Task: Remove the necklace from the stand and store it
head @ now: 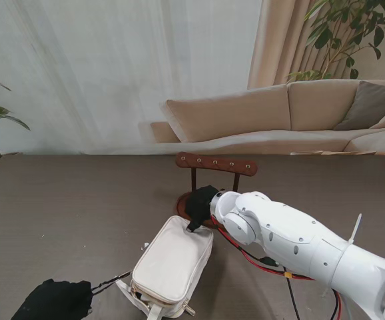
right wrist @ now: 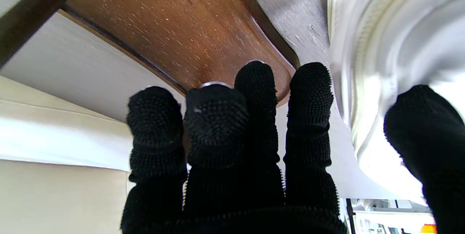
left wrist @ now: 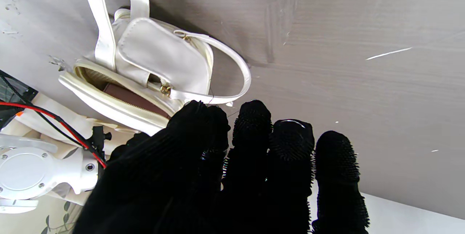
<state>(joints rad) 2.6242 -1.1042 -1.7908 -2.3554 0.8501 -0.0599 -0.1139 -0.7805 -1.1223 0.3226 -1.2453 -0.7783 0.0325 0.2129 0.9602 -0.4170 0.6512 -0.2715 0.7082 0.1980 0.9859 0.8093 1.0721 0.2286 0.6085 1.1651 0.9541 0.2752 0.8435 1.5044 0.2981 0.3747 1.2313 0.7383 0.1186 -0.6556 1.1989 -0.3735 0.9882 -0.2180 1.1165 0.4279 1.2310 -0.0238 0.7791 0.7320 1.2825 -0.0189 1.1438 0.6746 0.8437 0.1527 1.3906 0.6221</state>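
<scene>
R hand [head: 201, 202] sits btwn the stand [head: 216, 164] base and the far end of the white bag [head: 172, 259], fingers straight, thumb apart, pressed on the bag to steady it. L hand [head: 54, 300] is above counter [head: 59, 207] near me, left of bag, fingers together and extended, nothing gripped. Bag unzipped. Necklace: can't make it out.

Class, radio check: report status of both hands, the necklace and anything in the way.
Right hand at stand base, thumb steadying white bag. Left hand by white bag, unzipped. Necklace not visible. Nothing seen blocking.
</scene>
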